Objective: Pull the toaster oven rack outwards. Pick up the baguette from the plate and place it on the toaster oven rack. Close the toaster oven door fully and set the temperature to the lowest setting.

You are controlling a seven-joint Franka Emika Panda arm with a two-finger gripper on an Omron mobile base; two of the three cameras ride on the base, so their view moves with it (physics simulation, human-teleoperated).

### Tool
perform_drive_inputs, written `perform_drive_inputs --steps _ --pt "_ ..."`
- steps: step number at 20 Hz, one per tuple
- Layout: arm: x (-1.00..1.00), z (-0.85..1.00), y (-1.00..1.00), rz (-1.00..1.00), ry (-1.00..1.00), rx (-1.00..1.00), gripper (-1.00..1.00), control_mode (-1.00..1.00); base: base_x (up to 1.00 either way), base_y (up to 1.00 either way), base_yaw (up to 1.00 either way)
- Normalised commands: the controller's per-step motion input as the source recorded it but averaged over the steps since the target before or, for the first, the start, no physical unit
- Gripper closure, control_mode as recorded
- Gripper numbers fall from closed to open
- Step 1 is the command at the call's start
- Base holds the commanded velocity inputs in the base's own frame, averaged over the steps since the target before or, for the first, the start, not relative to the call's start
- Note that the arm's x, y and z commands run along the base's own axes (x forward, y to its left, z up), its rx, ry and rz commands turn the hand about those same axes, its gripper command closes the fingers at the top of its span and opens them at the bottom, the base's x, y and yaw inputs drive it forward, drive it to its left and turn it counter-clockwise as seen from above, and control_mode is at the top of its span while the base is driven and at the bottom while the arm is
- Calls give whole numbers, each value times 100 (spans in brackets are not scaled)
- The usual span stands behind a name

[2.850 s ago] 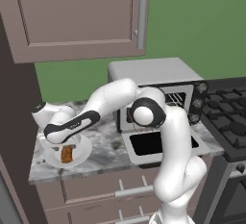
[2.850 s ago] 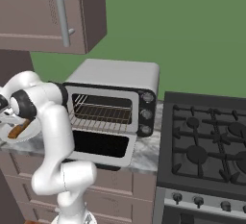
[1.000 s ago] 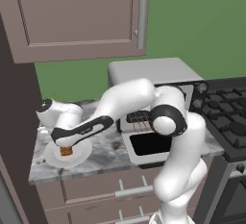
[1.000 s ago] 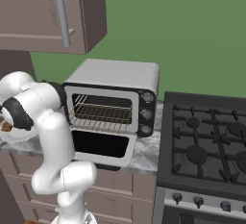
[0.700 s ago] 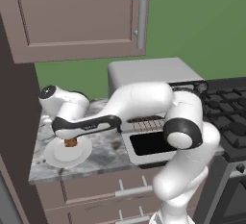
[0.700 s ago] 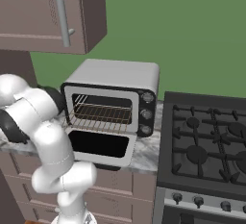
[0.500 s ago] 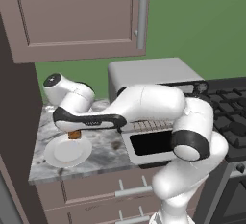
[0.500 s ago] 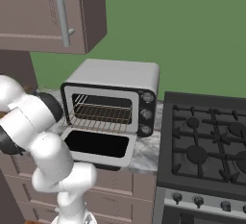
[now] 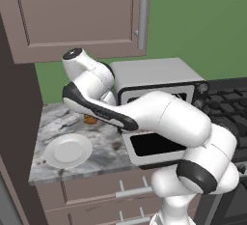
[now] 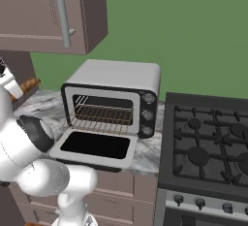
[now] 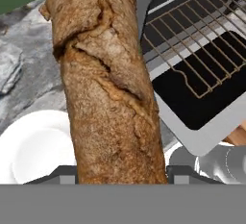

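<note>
One baguette (image 11: 108,88) sits clamped in the part-closed tool, lifted above the empty plate (image 11: 33,148) at seven o'clock. Farther off at two o'clock the pulled-out toaster oven rack (image 11: 192,35) waits over the lowered toaster oven door (image 11: 202,95); a swing too low could knock the loaf against the door's edge and loosen it.

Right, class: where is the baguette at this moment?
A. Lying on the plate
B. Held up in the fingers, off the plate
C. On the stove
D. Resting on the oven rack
B: the baguette rises from between the fingers, above the bare plate, and the rack carries nothing.
</note>
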Motion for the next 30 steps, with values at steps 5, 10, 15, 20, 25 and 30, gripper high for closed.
perform_drive_inputs --steps 5,10,15,20,25,30 --pt "-34 6 -84 -42 0 3 100 -100 0 0 0" --pt "-25 0 -92 -47 0 5 100 -100 0 0 0" --pt "-24 0 -88 -46 0 5 100 -100 0 0 0" --pt "0 0 -69 -37 0 4 100 -100 0 0 0" --pt "10 0 -46 -24 0 4 100 -100 0 0 0" --pt "22 -13 -25 -7 0 3 100 -100 0 0 0"
